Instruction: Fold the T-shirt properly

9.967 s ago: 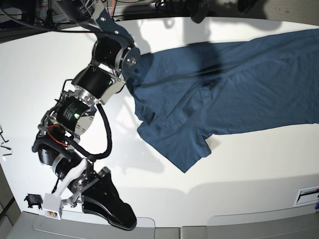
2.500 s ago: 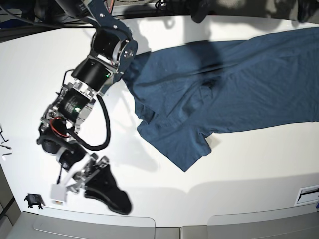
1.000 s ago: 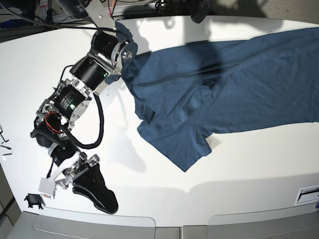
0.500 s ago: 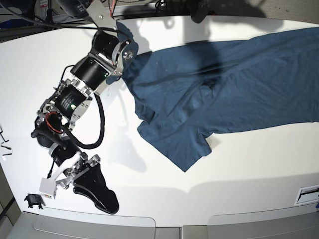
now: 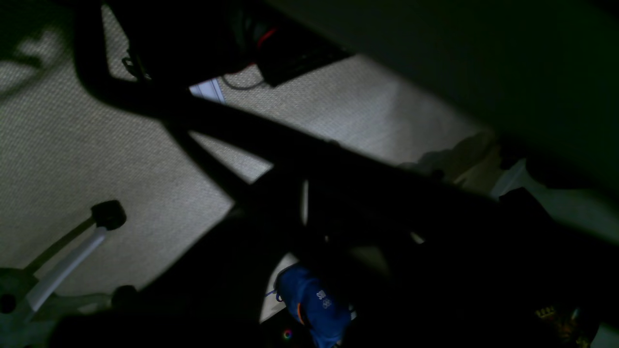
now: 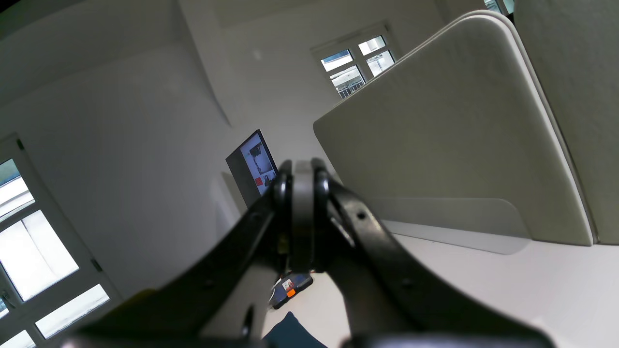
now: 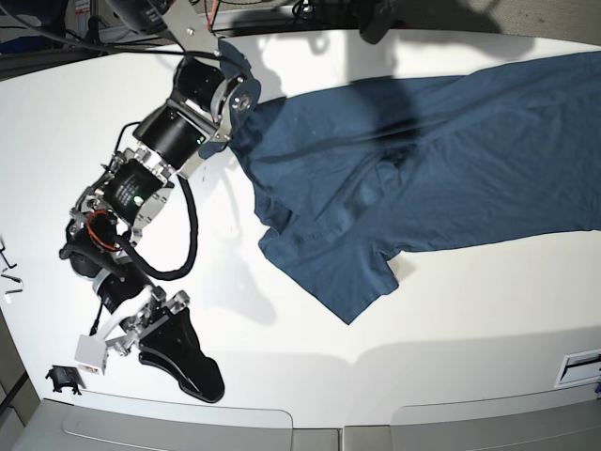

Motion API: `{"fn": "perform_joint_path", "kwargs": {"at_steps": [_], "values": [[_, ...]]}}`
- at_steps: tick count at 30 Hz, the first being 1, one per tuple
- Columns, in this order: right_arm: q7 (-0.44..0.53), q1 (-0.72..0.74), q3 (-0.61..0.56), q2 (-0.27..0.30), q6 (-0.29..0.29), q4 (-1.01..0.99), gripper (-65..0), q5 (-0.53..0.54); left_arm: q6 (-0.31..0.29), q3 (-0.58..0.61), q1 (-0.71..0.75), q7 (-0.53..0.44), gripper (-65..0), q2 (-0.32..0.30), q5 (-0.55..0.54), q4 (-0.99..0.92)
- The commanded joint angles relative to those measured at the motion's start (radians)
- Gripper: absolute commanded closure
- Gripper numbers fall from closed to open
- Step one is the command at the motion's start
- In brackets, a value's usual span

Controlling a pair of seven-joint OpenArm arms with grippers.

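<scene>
The T-shirt [image 7: 413, 178] is a big plain navy one, no print, spread out but rumpled across the far right part of the white bench [image 7: 470, 310]. It runs off the right edge of the base view. One short sleeve pokes toward the near side around the middle, and creases bunch up mid-shirt. The right end effector [image 7: 183, 362] sits at the near left of the bench, well apart from the fabric, jaws pressed together with nothing between them. The left end effector isn't visible; its wrist view is dark, showing carpet and a few things on the floor, and its jaws are together too.
</scene>
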Motion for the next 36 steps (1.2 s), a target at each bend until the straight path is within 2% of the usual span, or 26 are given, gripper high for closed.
{"fn": "perform_joint_path", "kwargs": {"at_steps": [1,14,36], "values": [[0.023,0.031,-0.004,0.003,0.003,0.014,0.0,0.026,-0.034,0.002,0.000,-0.008,0.0,0.014,-0.005,0.004],[0.023,0.031,-0.004,0.000,0.003,0.014,0.0,0.026,-0.034,0.002,0.003,-0.013,0.0,0.039,-0.006,0.003],[0.023,0.031,-0.004,0.000,0.003,0.014,0.0,0.026,-0.034,0.001,0.003,-0.020,0.0,0.038,-0.005,0.002]]}}
